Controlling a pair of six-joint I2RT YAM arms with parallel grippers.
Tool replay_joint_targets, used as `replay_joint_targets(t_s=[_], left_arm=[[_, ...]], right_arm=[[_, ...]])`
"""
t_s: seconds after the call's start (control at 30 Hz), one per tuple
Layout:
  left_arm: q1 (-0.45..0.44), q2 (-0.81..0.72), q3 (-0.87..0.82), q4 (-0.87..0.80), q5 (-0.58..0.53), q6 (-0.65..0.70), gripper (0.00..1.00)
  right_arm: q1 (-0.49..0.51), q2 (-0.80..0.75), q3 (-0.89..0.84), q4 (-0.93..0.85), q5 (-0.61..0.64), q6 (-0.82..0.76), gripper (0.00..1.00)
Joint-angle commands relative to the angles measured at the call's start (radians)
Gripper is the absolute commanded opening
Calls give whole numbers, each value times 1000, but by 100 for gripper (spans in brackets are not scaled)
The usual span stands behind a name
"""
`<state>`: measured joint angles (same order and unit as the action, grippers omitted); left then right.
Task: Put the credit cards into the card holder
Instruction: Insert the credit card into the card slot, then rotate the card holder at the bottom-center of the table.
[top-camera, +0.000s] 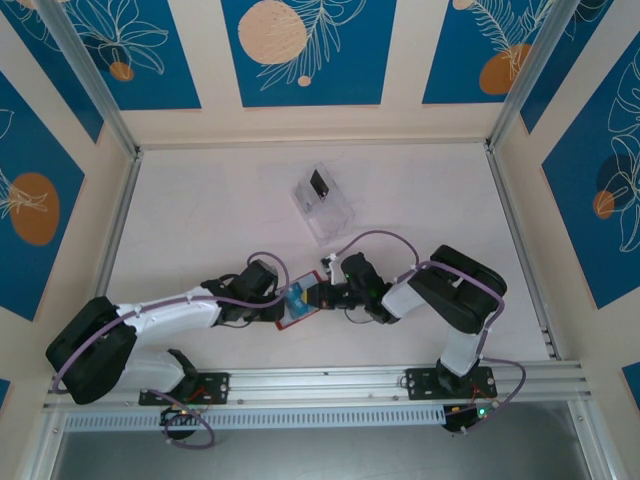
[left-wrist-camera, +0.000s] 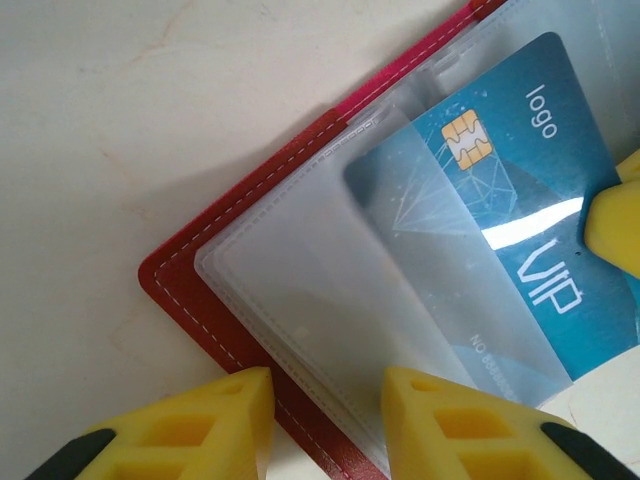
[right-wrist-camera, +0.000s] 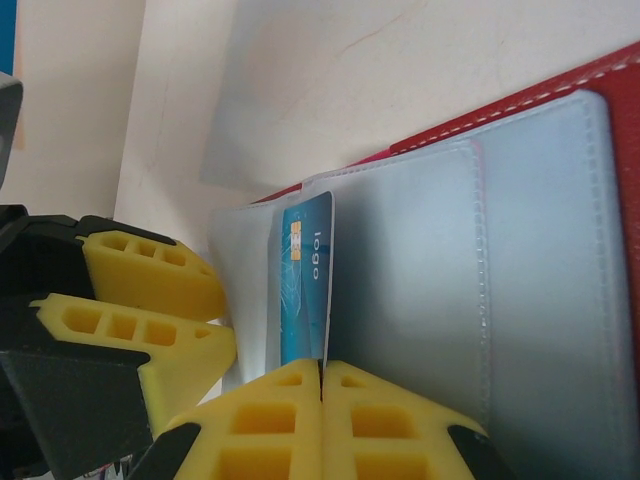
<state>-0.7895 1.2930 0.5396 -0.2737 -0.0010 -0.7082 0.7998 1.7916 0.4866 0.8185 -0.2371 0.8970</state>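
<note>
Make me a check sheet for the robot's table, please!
Surface: pale, smooth table.
Job's things: red card holder lying open; blue credit card partly under one of its clear sleeves; black card standing in the rack.
Clutter: clear plastic rack.
Grippers: left gripper part open over the card holder's edge; right gripper shut on the blue credit card.
Cables: purple cables loop over both arms.
Surroundings: blue leaf-print panels on the walls; metal rail at the near edge.
</note>
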Motion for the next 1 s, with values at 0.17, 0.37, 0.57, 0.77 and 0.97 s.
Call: replay_joint_targets(t_s=[0.17,0.37,0.57,0.77,0.97], left_arm=[[2,14,10,-26,-21,-9,34],[1,17,6,-13,-16,-8,33],[1,17,5,-11,-17,-7,34],[1,14,5,-6,-19,-5,34],[2,20,5,5,-18,-7,35]], right_arm=[[49,57,7,-146,-4,-20,0],[68,65,19,-158,-2,-15,0],[77,77,36,-177,-22,-17,0],[82,94,67,-217,-53,-28,0],[94,84,88,-267,-52,-38,1]])
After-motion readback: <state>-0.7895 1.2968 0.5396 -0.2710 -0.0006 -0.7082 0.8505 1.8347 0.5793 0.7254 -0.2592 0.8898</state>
